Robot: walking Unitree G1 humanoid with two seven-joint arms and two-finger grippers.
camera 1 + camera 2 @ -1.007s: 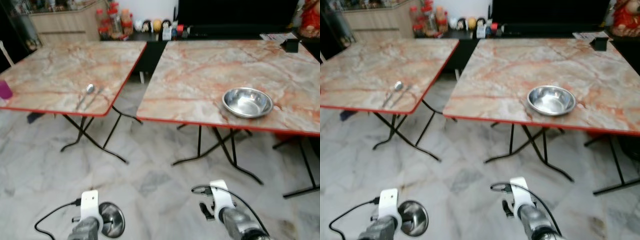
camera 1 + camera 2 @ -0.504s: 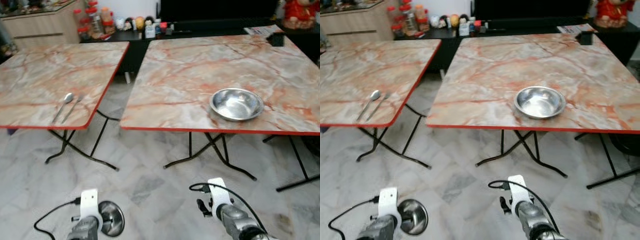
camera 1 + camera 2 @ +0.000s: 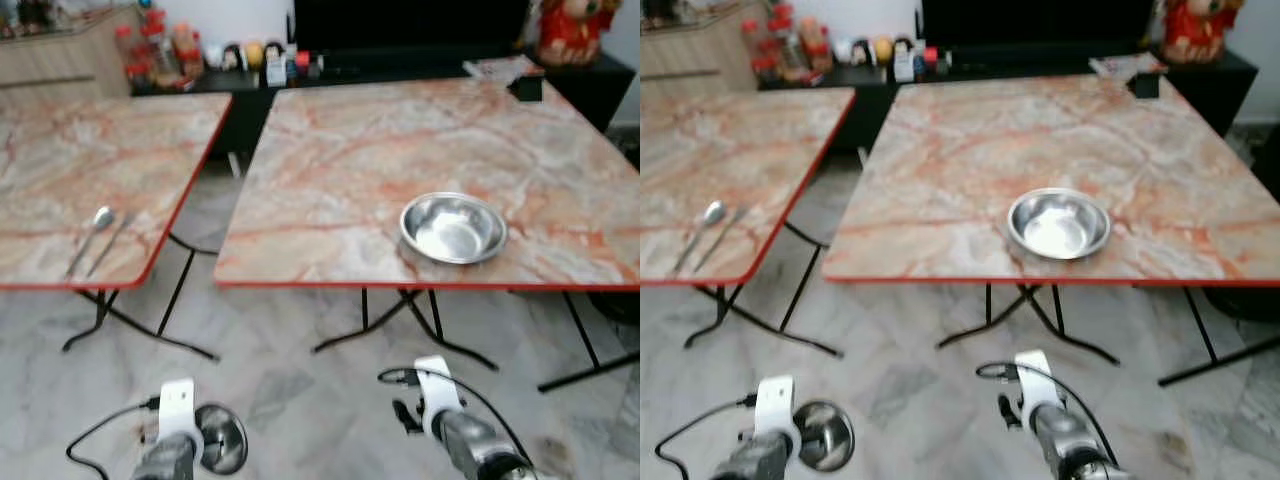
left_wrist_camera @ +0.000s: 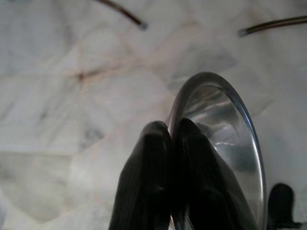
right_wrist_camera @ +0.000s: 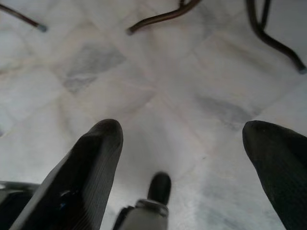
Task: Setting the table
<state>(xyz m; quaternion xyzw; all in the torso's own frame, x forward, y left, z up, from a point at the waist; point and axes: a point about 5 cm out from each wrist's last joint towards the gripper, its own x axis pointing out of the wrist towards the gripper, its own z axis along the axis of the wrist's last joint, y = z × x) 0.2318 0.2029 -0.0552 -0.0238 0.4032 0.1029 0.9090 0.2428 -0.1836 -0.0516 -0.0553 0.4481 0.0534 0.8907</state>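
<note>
Two steel bowls — one (image 3: pixel 453 228) on the right table (image 3: pixel 330 170), centre-right of frame, one (image 4: pixel 225 143) pinched by the left hand (image 4: pixel 175 143) at lower left. Spoon (image 3: pixel 92 232) and fork (image 3: pixel 108 245) lie on the left table (image 3: pixel 60 180). Right hand (image 5: pixel 187 158) spread open over marble floor (image 5: pixel 158 81).

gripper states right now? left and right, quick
Left gripper: shut on the rim of a steel bowl, held low over the floor.
Right gripper: open, holding nothing, over the floor.
</note>
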